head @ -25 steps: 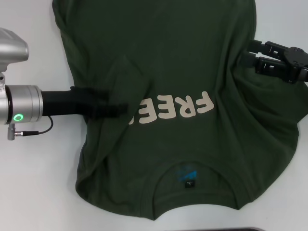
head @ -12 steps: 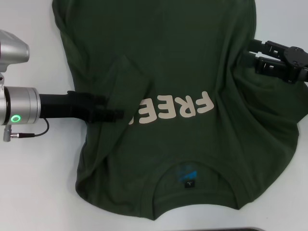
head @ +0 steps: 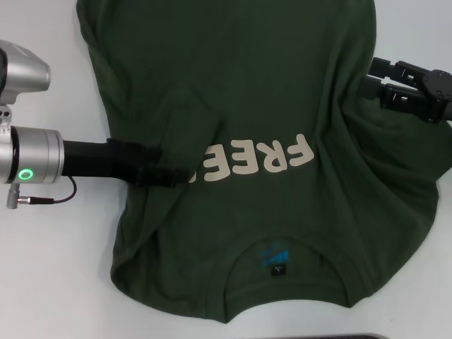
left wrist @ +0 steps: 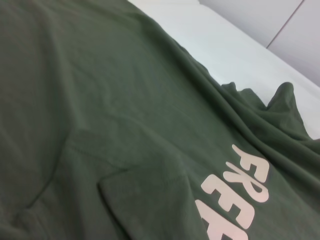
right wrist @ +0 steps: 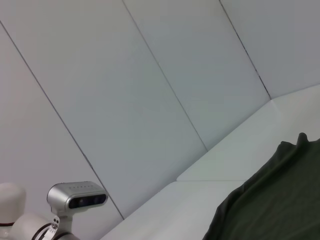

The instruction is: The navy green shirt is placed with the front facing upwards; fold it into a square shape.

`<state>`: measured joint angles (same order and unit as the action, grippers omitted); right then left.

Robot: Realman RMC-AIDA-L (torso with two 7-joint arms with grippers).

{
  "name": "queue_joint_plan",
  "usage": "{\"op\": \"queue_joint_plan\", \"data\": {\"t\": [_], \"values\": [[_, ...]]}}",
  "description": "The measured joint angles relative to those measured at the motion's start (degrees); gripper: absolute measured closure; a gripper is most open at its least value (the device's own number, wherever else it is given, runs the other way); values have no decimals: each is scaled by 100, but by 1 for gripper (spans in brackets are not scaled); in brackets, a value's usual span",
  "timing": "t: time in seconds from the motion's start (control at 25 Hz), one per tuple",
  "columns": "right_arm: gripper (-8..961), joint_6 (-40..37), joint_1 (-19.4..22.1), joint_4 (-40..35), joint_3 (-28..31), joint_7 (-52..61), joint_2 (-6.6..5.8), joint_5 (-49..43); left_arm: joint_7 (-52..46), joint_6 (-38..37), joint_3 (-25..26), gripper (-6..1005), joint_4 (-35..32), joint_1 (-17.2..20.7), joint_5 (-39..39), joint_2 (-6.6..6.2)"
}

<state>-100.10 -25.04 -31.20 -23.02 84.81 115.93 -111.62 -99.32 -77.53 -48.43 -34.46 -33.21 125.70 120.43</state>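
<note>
head view: the navy green shirt (head: 268, 155) lies face up on the white table (head: 49, 268), collar nearest the robot. the left gripper (head: 173, 175) sits low over the folded-in sleeve beside the "free!" lettering (head: 258, 160); whether it is released or clenched cannot be told. the right gripper (head: 367, 79) hovers at the shirt's opposite edge, jaws apart, holding nothing. left wrist view: sleeve flap lies over the chest beside the lettering. right wrist view: a shirt edge, wall panels (right wrist: 150, 90), the white table and part of the other arm with its silver camera. judgement: first side fold in hand; next, the right side needs folding inward.

Bright, even light; soft shadows, slight blur.
</note>
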Motion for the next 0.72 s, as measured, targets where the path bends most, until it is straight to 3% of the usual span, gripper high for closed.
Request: {"op": "queue_joint_plan", "data": {"t": [0.32,0.72], "values": [[42,-9,8,0,8,0,0,0,-35,87,-11,222,-2,-28,41,2],[42,-10,9,0,9,0,-1,0,-222,95,-34,232,1,-39,76,-90]]}}
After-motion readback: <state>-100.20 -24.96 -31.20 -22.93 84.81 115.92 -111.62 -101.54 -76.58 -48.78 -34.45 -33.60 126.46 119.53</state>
